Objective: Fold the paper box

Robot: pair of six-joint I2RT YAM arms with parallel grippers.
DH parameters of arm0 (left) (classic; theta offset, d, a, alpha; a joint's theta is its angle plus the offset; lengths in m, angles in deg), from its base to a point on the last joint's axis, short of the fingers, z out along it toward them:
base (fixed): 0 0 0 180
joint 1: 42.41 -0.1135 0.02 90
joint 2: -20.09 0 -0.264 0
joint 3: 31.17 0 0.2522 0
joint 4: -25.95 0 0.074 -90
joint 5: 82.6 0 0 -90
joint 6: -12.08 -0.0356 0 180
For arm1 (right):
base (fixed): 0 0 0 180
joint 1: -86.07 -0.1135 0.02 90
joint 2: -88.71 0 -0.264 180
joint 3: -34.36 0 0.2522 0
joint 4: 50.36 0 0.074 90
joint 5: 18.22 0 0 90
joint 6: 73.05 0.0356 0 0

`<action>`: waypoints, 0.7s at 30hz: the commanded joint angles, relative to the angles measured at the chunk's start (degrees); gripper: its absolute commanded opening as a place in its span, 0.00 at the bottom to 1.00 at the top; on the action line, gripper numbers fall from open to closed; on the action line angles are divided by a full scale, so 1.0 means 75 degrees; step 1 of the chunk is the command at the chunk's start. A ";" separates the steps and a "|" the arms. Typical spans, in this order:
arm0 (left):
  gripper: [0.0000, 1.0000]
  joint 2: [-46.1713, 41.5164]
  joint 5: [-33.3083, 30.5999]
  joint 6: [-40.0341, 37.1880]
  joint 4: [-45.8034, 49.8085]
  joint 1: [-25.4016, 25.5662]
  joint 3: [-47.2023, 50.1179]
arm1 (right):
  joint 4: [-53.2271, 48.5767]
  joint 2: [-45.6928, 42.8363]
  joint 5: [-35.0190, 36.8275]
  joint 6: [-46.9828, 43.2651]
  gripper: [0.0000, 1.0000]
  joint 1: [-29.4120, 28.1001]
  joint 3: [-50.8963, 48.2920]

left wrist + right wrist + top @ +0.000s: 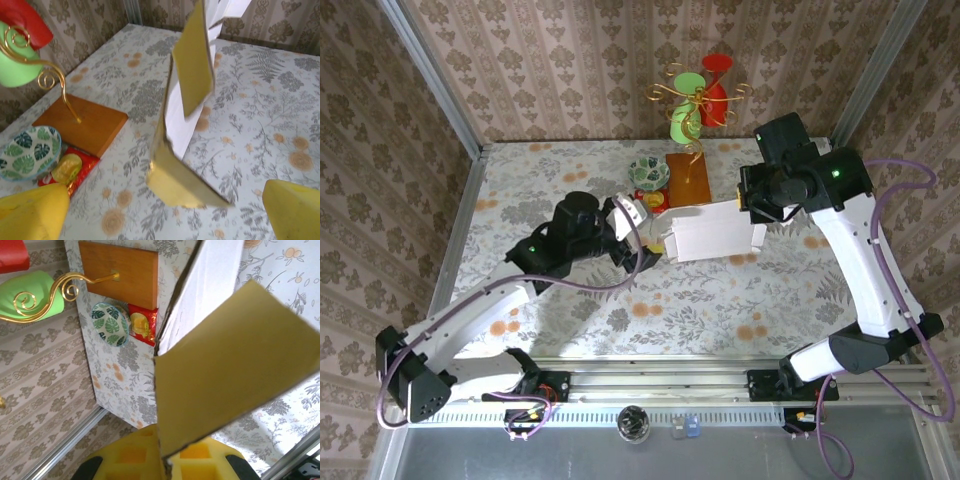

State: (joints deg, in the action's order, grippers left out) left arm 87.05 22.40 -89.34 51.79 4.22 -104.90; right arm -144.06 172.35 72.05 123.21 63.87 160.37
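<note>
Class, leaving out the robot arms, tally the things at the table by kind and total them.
Yellow cardboard paper box: 1
Gold wire stand on orange-brown wooden board: 1
Leaf-patterned round bowl: 1
Small red packet: 1
Green cup: 2
Red cup: 2
Total: 8

A robot lab cell dressed like a home: wallpaper panels [570,60] in aluminium framing [433,75] box in a floral-clothed table [720,310]. A mounting rail [660,384] runs at 6 o'clock, a gilt ornament stand [688,125] at 12.
</note>
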 commanded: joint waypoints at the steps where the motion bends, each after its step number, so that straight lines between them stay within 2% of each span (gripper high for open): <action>1: 1.00 0.0256 -0.0073 -0.0224 -0.0859 0.0124 -0.0090 | -0.0094 -0.0087 -0.0137 -0.0030 0.00 0.0065 -0.0246; 6: 0.99 0.0602 -0.0251 -0.0270 -0.1101 0.0134 -0.0112 | 0.0035 -0.0182 -0.0224 -0.0008 0.00 0.0088 -0.0433; 11: 0.82 0.0955 -0.0253 -0.0228 -0.1125 0.0127 -0.0342 | 0.0235 -0.0229 -0.0314 -0.0012 0.00 0.0116 -0.0636; 18: 0.34 0.0873 -0.0126 0.0088 -0.1366 0.0127 -0.0211 | 0.1253 -0.0464 -0.0579 -0.0021 0.00 0.0228 -0.1387; 21: 0.05 0.0735 -0.0178 0.0261 -0.1435 0.0135 -0.0063 | 0.1704 -0.0464 -0.0656 -0.0149 0.00 0.0294 -0.1660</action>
State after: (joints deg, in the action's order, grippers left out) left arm 94.37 20.74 -88.97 43.18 4.92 -105.33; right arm -135.01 169.70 68.20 123.06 65.62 149.51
